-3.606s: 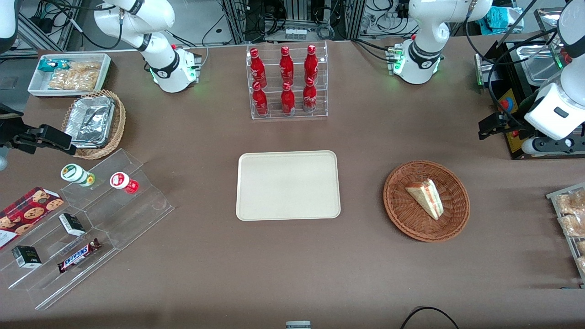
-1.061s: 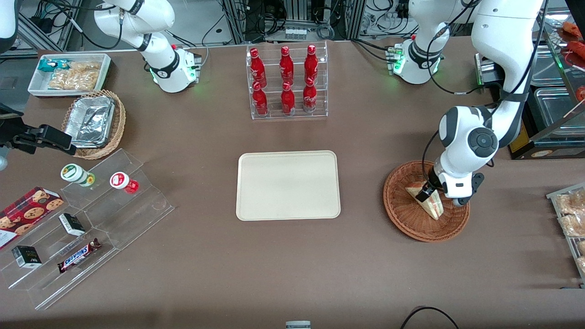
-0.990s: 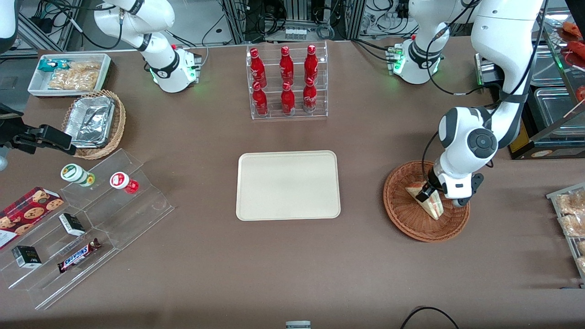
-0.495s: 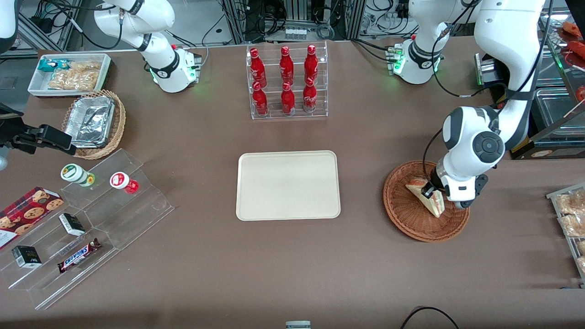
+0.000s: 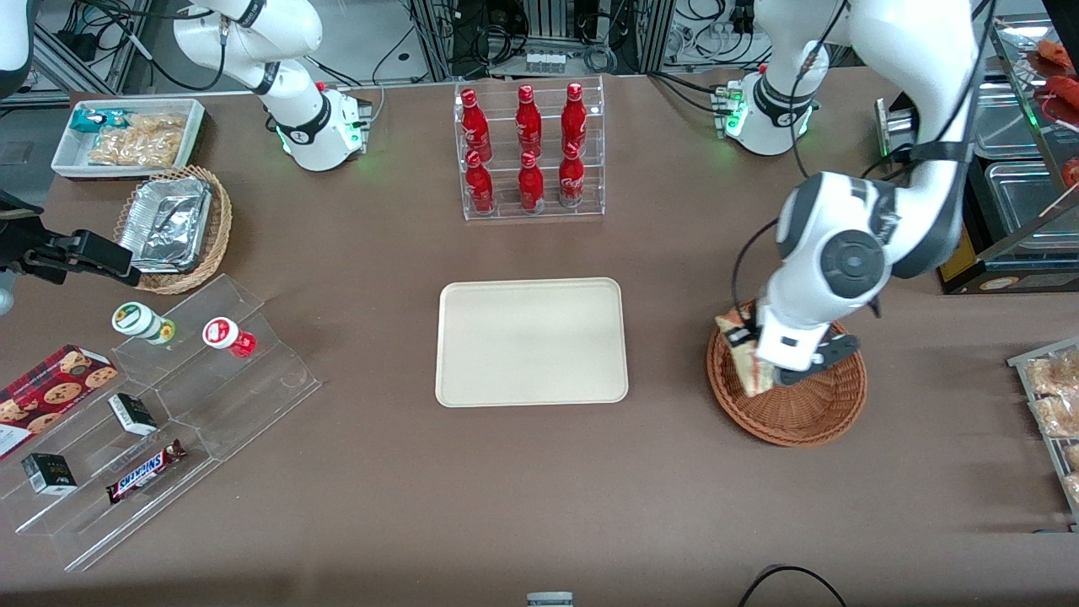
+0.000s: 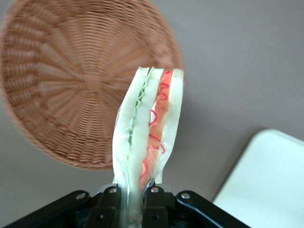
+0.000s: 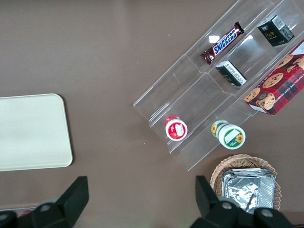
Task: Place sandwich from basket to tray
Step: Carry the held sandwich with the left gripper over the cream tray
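Front view, claw: the claw (image 5: 753,354) hangs over the edge of the basket that faces the tray, pinching the sandwich.
Front view, sandwich: the sandwich (image 5: 743,358) is gripped between the fingers above the basket's rim, standing on edge, partly hidden by the arm's wrist.
Front view, basket: the round reddish-brown wicker basket (image 5: 801,413) sits on the table toward the working arm's end, beside the tray and apart from it.
Front view, tray: the cream-beige tray (image 5: 531,341) lies flat at the middle of the table, nothing on it.
Left wrist view, claw: the claw (image 6: 135,194) is pressed onto the sandwich's lower end.
Left wrist view, sandwich: the sandwich (image 6: 149,128) shows pale bread with green and red-orange stripes, lifted clear of the basket (image 6: 71,85).
Left wrist view, tray: a corner of the tray (image 6: 266,185) is near.
Right wrist view, tray: the tray (image 7: 31,130) lies on the brown table.
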`<action>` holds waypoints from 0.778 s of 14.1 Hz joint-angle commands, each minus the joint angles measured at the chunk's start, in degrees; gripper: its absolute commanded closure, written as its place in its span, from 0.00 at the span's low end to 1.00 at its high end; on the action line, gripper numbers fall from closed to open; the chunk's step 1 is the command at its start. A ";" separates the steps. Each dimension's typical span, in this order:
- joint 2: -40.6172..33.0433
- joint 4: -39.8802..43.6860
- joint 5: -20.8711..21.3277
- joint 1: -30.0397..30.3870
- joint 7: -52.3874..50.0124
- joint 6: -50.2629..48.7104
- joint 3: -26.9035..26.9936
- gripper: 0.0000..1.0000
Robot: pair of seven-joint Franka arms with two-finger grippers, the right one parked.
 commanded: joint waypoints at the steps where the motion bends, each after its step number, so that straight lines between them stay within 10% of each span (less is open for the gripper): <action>1: 8.43 10.33 -0.67 -7.05 1.00 -3.16 0.74 0.83; 11: 27.17 31.01 -1.02 -25.09 -11.57 -3.61 0.48 0.84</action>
